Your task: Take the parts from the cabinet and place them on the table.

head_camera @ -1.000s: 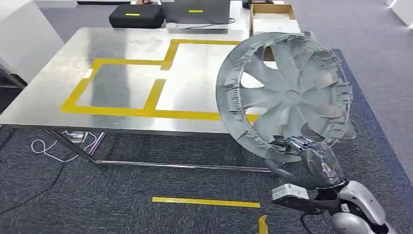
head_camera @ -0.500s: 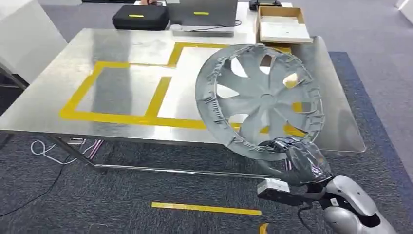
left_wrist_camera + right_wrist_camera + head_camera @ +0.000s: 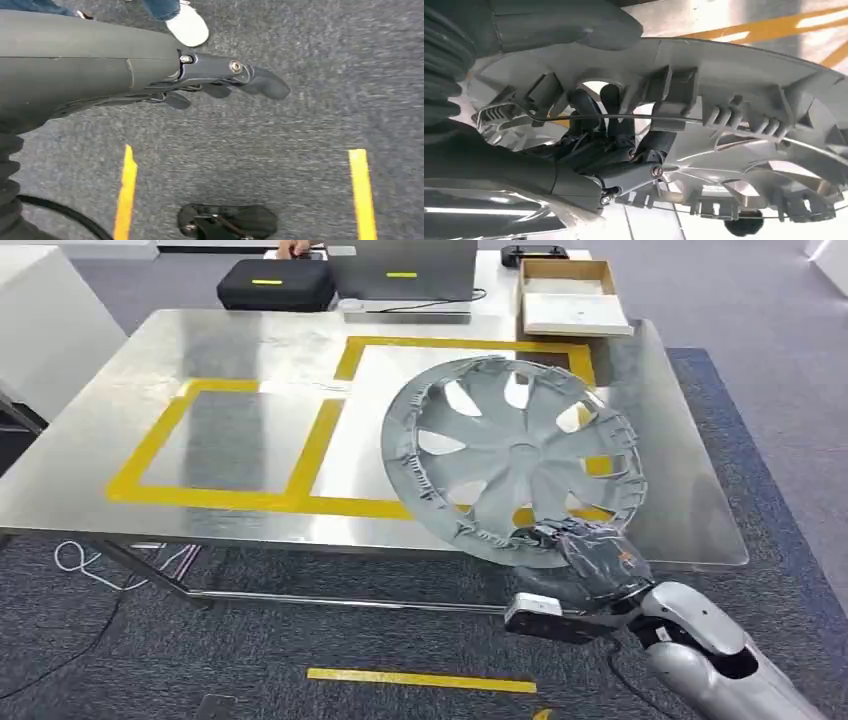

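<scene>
Carpet [image 3: 300, 630], grey, lies under a steel table [image 3: 130, 440] marked with yellow tape [image 3: 215, 495] in two joined rectangles, the left one smaller. Loose cable [image 3: 90, 565] lies on the floor below the table's near left edge. At the far edge, left to right: black case [image 3: 275, 285], laptop [image 3: 405, 270], open cardboard box [image 3: 570, 295]. A short yellow strip [image 3: 420, 678] is stuck to the carpet near the robot.

Left hand [image 3: 220, 85] hangs over the carpet in its wrist view, fingers loosely extended and apart, holding nothing. A person's white shoe [image 3: 189, 27] stands on the carpet beyond it.

Hubcap [image 3: 510, 455], grey, spoked, is over the right rectangle, tilted, inner side with clips facing the camera, its near rim at the table's near edge. Whether it touches the tabletop cannot be told.

Right hand [image 3: 590, 555] grips the hubcap at its near rim, just off the table's near edge. In the right wrist view the dark fingers [image 3: 614, 115] curl over the rim onto the clip side while the thumb presses on the rim's outer face; a wire ring [image 3: 634, 117] runs along the clips.
</scene>
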Controlling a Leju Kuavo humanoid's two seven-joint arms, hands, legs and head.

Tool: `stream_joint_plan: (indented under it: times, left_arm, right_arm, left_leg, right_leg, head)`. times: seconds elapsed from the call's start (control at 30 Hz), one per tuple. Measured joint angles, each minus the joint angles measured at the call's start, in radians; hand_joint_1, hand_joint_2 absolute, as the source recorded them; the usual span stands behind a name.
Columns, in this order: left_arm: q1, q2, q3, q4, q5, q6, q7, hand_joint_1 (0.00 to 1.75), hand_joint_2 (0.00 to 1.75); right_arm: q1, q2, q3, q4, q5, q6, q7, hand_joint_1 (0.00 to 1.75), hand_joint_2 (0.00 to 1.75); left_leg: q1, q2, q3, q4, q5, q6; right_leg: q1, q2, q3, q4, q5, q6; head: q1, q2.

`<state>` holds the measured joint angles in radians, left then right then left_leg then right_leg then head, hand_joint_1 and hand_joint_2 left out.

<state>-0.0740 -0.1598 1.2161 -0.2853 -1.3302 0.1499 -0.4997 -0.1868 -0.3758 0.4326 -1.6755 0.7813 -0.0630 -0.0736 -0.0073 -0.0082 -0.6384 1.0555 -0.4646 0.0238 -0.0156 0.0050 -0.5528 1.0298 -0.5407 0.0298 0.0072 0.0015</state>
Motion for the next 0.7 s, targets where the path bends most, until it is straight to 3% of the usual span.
stream_joint_plan:
  times: [0.07,0.13,0.23,0.27,0.3,0.33,0.4,0.43,0.47,0.57,0.6,0.63,0.7]
  left_arm:
    - [0.001,-0.001,-0.004,0.0,0.0,0.0,0.002,0.0,1.75]
    - [-0.001,-0.001,-0.01,0.001,0.0,0.009,0.006,0.0,1.75]
    - [-0.007,-0.002,-0.017,0.001,-0.003,0.012,0.006,0.0,1.75]
    - [-0.007,-0.003,-0.019,0.001,-0.007,0.012,0.008,0.0,1.75]
    - [-0.008,-0.003,-0.021,0.002,-0.01,0.012,0.01,0.0,1.75]
    - [-0.009,-0.004,-0.024,0.003,-0.01,0.013,0.011,0.0,1.75]
    - [-0.013,-0.006,-0.03,0.003,-0.015,0.013,0.015,0.0,1.75]
    - [-0.016,-0.006,-0.035,0.003,-0.018,0.013,0.018,0.0,1.75]
    - [-0.021,-0.007,-0.04,0.003,-0.022,0.013,0.023,0.0,1.75]
    - [-0.027,-0.008,-0.051,0.004,-0.031,0.013,0.032,0.0,1.75]
    - [-0.029,-0.008,-0.055,0.004,-0.031,0.013,0.033,0.0,1.75]
    - [-0.031,-0.008,-0.059,0.004,-0.031,0.013,0.033,0.0,1.75]
    - [-0.035,-0.008,-0.067,0.006,-0.033,0.013,0.033,0.0,1.75]
  right_arm:
    - [-0.01,0.0,0.008,0.011,0.0,0.001,0.0,1.75,1.75]
    - [-0.02,0.0,0.018,0.02,-0.006,0.005,0.002,1.75,1.75]
    - [-0.045,0.002,0.03,0.042,-0.006,0.016,0.005,1.75,1.75]
    - [-0.054,0.004,0.036,0.053,-0.006,0.022,0.005,1.75,1.75]
    - [-0.063,0.007,0.042,0.065,-0.007,0.027,0.005,1.75,1.75]
    - [-0.073,0.013,0.049,0.079,-0.012,0.035,0.006,1.75,1.75]
    - [-0.096,0.023,0.061,0.106,-0.019,0.045,0.01,1.75,1.75]
    - [-0.111,0.031,0.068,0.126,-0.02,0.049,0.016,1.75,1.75]
    - [-0.13,0.04,0.076,0.146,-0.021,0.054,0.024,1.75,1.75]
    - [-0.166,0.065,0.089,0.213,-0.028,0.058,0.043,1.75,1.75]
    - [-0.177,0.072,0.095,0.229,-0.027,0.06,0.045,1.75,1.75]
    - [-0.186,0.078,0.097,0.241,-0.028,0.06,0.047,1.75,1.75]
    - [-0.204,0.095,0.104,0.273,-0.037,0.06,0.07,1.75,1.75]
  left_leg:
    - [0.004,-0.002,0.004,-0.014,0.002,0.005]
    - [0.013,-0.001,0.021,-0.03,0.007,0.012]
    - [0.012,-0.001,0.022,-0.029,0.004,0.016]
    - [0.012,-0.001,0.023,-0.029,0.002,0.017]
    - [0.012,-0.001,0.027,-0.029,0.0,0.017]
    - [0.013,-0.002,0.031,-0.029,-0.004,0.016]
    - [0.014,-0.004,0.044,-0.027,-0.012,0.009]
    - [0.01,-0.005,0.045,-0.026,-0.017,0.002]
    - [0.005,-0.005,0.039,-0.018,-0.019,-0.003]
    - [0.008,-0.004,0.04,-0.024,-0.014,-0.015]
    - [0.008,-0.004,0.038,-0.019,-0.024,-0.022]
    - [0.009,-0.003,0.032,0.006,-0.042,-0.028]
    - [0.012,-0.002,-0.033,0.15,-0.116,-0.037]
  right_leg:
    - [0.002,-0.004,0.007,-0.012,0.001,0.014]
    - [0.0,-0.005,-0.015,0.025,-0.028,0.02]
    - [-0.001,-0.004,-0.149,0.257,-0.11,0.03]
    - [-0.001,-0.005,-0.184,0.302,-0.108,0.033]
    - [-0.001,-0.005,-0.191,0.291,-0.077,0.034]
    - [-0.002,-0.005,-0.176,0.24,-0.031,0.034]
    - [-0.005,-0.007,-0.103,0.063,0.076,0.031]
    - [-0.003,-0.007,-0.079,0.021,0.072,0.029]
    - [-0.002,-0.005,-0.062,-0.008,0.064,0.019]
    - [0.002,-0.002,-0.068,0.002,0.066,0.001]
    - [-0.005,-0.004,-0.062,-0.006,0.069,-0.008]
    - [-0.006,-0.006,-0.059,-0.006,0.067,-0.014]
    - [-0.004,-0.008,-0.057,-0.006,0.065,-0.02]
  head:
    - [-0.001,0.0]
    - [0.004,0.0]
    - [0.003,0.0]
    - [0.005,0.0]
    - [0.003,0.0]
    - [0.005,0.0]
    - [0.005,0.0]
    - [0.004,0.0]
    - [0.005,0.0]
    - [0.0,0.0]
    - [0.0,0.0]
    - [-0.005,0.0]
    - [-0.01,0.0]
